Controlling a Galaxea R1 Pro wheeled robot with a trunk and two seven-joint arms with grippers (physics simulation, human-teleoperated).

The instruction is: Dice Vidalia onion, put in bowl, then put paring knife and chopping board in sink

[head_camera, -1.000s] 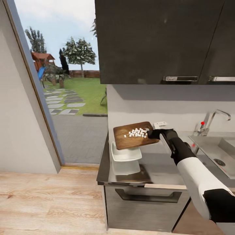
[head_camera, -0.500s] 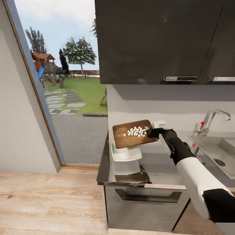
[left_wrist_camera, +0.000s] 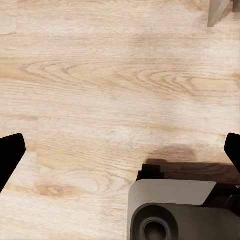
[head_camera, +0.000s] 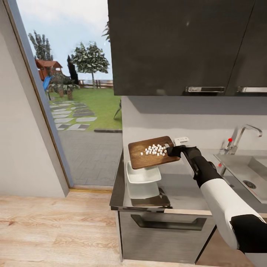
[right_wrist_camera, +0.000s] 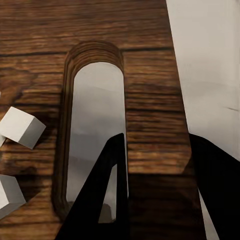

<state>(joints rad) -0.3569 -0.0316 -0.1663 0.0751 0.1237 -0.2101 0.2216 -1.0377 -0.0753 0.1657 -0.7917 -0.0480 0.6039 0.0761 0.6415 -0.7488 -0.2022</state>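
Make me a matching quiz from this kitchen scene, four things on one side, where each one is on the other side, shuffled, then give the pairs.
Things:
1. diced onion
2. chopping board
3. bowl
4. tap

Places:
A. standing behind the sink
B. resting on the countertop, partly under the board
C. lying on top of the board
D. held in the air by the right pincer, above the bowl

Pairs: 1-C, 2-D, 3-B, 4-A
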